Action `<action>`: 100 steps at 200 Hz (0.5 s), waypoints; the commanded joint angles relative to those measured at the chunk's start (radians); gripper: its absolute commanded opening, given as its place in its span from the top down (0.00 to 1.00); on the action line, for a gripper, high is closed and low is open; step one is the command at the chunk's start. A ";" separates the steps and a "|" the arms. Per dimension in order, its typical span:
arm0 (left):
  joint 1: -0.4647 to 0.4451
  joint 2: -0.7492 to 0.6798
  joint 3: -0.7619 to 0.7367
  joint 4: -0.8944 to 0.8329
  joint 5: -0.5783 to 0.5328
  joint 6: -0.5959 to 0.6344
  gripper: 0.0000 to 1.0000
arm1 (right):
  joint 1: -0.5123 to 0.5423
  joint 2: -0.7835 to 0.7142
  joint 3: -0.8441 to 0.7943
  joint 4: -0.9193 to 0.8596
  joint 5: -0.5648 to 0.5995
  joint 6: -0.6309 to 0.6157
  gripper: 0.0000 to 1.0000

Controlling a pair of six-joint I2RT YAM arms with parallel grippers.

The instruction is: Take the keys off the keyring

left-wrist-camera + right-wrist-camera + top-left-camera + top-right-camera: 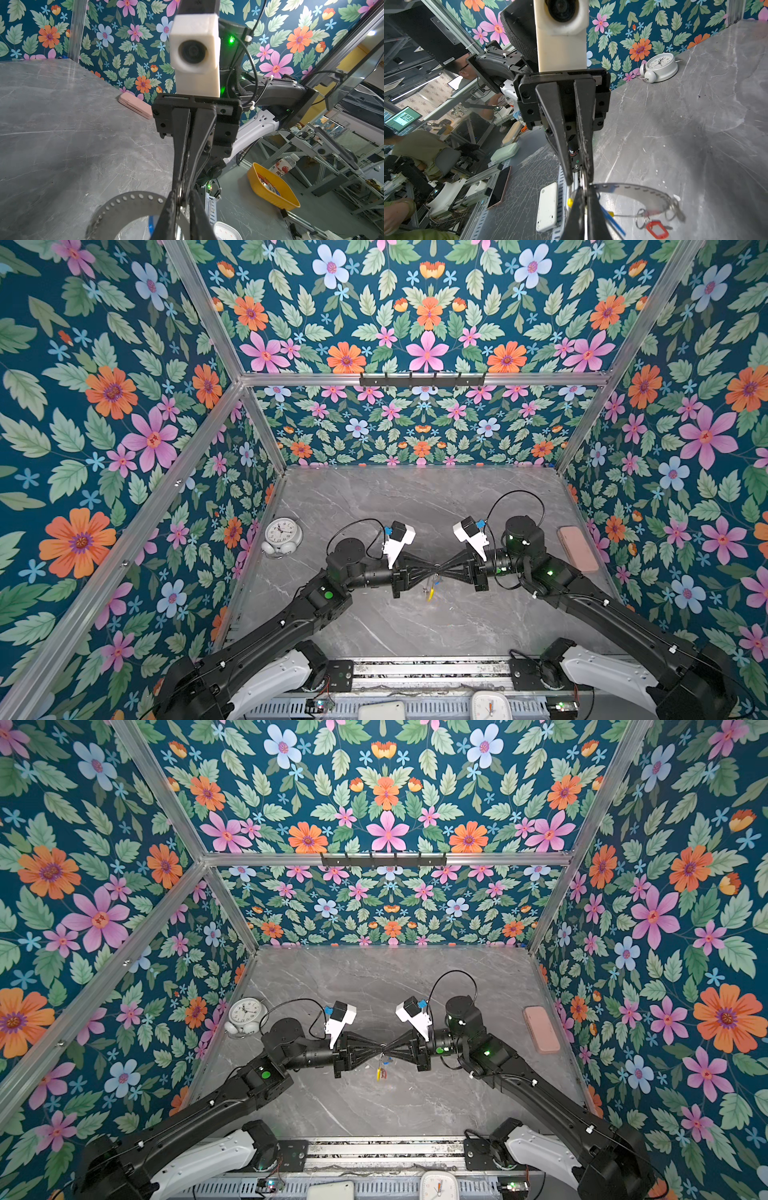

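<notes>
Over the middle of the table, the right gripper is clamped on the keyring, which hangs edge-on beneath the tips. The left gripper meets it tip to tip, jaws narrow around the keyring; whether they pinch it cannot be told. The red-tagged key dangles below. Farther back, the clock lies at ten o'clock and the pink case at two.

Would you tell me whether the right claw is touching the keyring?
Touching. The right wrist view shows the right claw pinched shut on the keyring band.
</notes>
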 commanded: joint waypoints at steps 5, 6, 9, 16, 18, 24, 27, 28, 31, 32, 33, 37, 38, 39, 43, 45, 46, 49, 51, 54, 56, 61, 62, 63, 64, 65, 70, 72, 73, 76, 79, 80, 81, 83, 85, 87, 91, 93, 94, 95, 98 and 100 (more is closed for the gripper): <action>0.000 -0.002 -0.002 0.047 0.021 -0.006 0.89 | 0.002 0.002 0.008 -0.012 0.030 -0.023 1.00; 0.000 -0.003 -0.002 0.048 0.021 -0.006 0.89 | 0.002 0.002 0.007 -0.012 0.030 -0.023 1.00; 0.000 -0.003 -0.003 0.050 0.020 -0.007 0.90 | 0.002 0.002 0.008 -0.011 0.031 -0.022 1.00; -0.001 -0.004 -0.005 0.055 0.021 -0.010 0.91 | 0.002 0.003 0.010 -0.012 0.035 -0.022 1.00; 0.000 -0.004 -0.007 0.057 0.020 -0.012 0.91 | 0.003 0.003 0.009 -0.012 0.036 -0.022 1.00; 0.000 -0.004 -0.009 0.065 0.020 -0.015 0.93 | 0.004 0.003 0.011 -0.012 0.039 -0.020 1.00; 0.000 -0.004 -0.010 0.069 0.021 -0.016 0.94 | 0.004 0.003 0.011 -0.011 0.041 -0.020 1.00; 0.000 -0.004 -0.010 0.071 0.020 -0.017 0.94 | 0.004 0.003 0.011 -0.011 0.042 -0.019 1.00; 0.000 -0.004 -0.010 0.077 0.020 -0.020 0.94 | 0.004 0.003 0.011 -0.011 0.044 -0.018 1.00; 0.000 -0.004 -0.011 0.079 0.021 -0.022 0.95 | 0.005 0.003 0.011 -0.010 0.044 -0.018 1.00; 0.000 -0.004 -0.012 0.080 0.021 -0.022 0.95 | 0.005 0.003 0.012 -0.010 0.044 -0.018 1.00; 0.000 -0.004 -0.015 0.088 0.021 -0.026 0.95 | 0.005 0.002 0.013 -0.007 0.044 -0.016 1.00; 0.000 -0.004 -0.014 0.089 0.021 -0.027 0.96 | 0.005 0.002 0.013 -0.007 0.046 -0.016 1.00; 0.001 -0.004 -0.014 0.090 0.020 -0.027 0.96 | 0.006 0.002 0.013 -0.007 0.046 -0.015 1.00; 0.000 -0.005 -0.016 0.098 0.019 -0.029 0.97 | 0.007 0.002 0.014 -0.006 0.047 -0.015 1.00; 0.000 -0.005 -0.018 0.101 0.018 -0.030 0.97 | 0.008 0.002 0.013 -0.007 0.048 -0.014 1.00; 0.000 -0.005 -0.019 0.102 0.018 -0.030 0.97 | 0.008 0.002 0.013 -0.006 0.049 -0.014 1.00; 0.000 -0.005 -0.020 0.109 0.016 -0.032 0.98 | 0.009 0.001 0.014 -0.007 0.053 -0.014 1.00; 0.000 -0.006 -0.022 0.113 0.015 -0.033 0.98 | 0.010 0.000 0.015 -0.007 0.055 -0.014 1.00; 0.001 -0.007 -0.024 0.120 0.014 -0.036 0.98 | 0.011 -0.001 0.017 -0.007 0.058 -0.013 1.00; 0.000 -0.007 -0.025 0.125 0.011 -0.038 0.98 | 0.013 -0.002 0.017 -0.006 0.061 -0.012 1.00; 0.000 -0.008 -0.030 0.139 0.007 -0.043 0.99 | 0.014 -0.003 0.019 -0.007 0.066 -0.011 1.00; 0.000 -0.008 -0.030 0.142 0.006 -0.043 0.99 | 0.013 -0.004 0.019 -0.007 0.067 -0.010 1.00; -0.001 -0.008 -0.032 0.145 0.005 -0.044 1.00 | 0.014 -0.004 0.019 -0.006 0.069 -0.010 1.00; -0.001 -0.008 -0.033 0.148 0.005 -0.046 1.00 | 0.015 -0.005 0.019 -0.006 0.069 -0.010 1.00; 0.000 -0.008 -0.033 0.151 0.004 -0.048 1.00 | 0.016 -0.005 0.019 -0.006 0.069 -0.010 1.00; 0.000 -0.008 -0.037 0.172 0.001 -0.055 1.00 | 0.018 -0.008 0.020 -0.002 0.075 -0.007 1.00; 0.000 -0.008 -0.040 0.181 0.000 -0.059 1.00 | 0.019 -0.010 0.020 -0.001 0.078 -0.005 1.00; -0.001 -0.008 -0.041 0.185 0.000 -0.060 1.00 | 0.019 -0.011 0.020 -0.001 0.080 -0.004 1.00; -0.001 -0.008 -0.044 0.199 -0.002 -0.064 1.00 | 0.020 -0.013 0.020 0.002 0.087 -0.002 1.00; 0.000 -0.007 -0.047 0.212 -0.005 -0.068 1.00 | 0.021 -0.015 0.019 0.004 0.094 0.001 1.00; 0.000 -0.007 -0.047 0.216 -0.005 -0.069 1.00 | 0.021 -0.016 0.020 0.005 0.097 0.001 1.00; 0.000 -0.007 -0.049 0.221 -0.006 -0.070 1.00 | 0.022 -0.017 0.020 0.006 0.098 0.003 1.00; 0.000 -0.007 -0.051 0.230 -0.008 -0.073 1.00 | 0.021 -0.020 0.020 0.008 0.105 0.005 1.00; 0.000 -0.007 -0.054 0.239 -0.010 -0.076 1.00 | 0.023 -0.022 0.019 0.011 0.111 0.008 0.98; -0.001 -0.007 -0.056 0.248 -0.012 -0.078 1.00 | 0.022 -0.024 0.019 0.014 0.117 0.010 0.97; 0.000 -0.007 -0.060 0.268 -0.015 -0.084 1.00 | 0.025 -0.030 0.016 0.019 0.132 0.015 0.93; 0.000 -0.006 -0.062 0.278 -0.017 -0.086 1.00 | 0.025 -0.033 0.015 0.023 0.139 0.019 0.91; -0.001 -0.005 -0.063 0.283 -0.018 -0.087 1.00 | 0.026 -0.035 0.014 0.026 0.141 0.021 0.90; 0.000 -0.005 -0.065 0.288 -0.018 -0.088 1.00 | 0.026 -0.035 0.013 0.028 0.142 0.023 0.90; 0.000 -0.005 -0.068 0.300 -0.022 -0.090 1.00 | 0.026 -0.041 0.012 0.033 0.152 0.027 0.87; 0.000 -0.006 -0.069 0.307 -0.025 -0.090 1.00 | 0.027 -0.044 0.011 0.039 0.158 0.030 0.86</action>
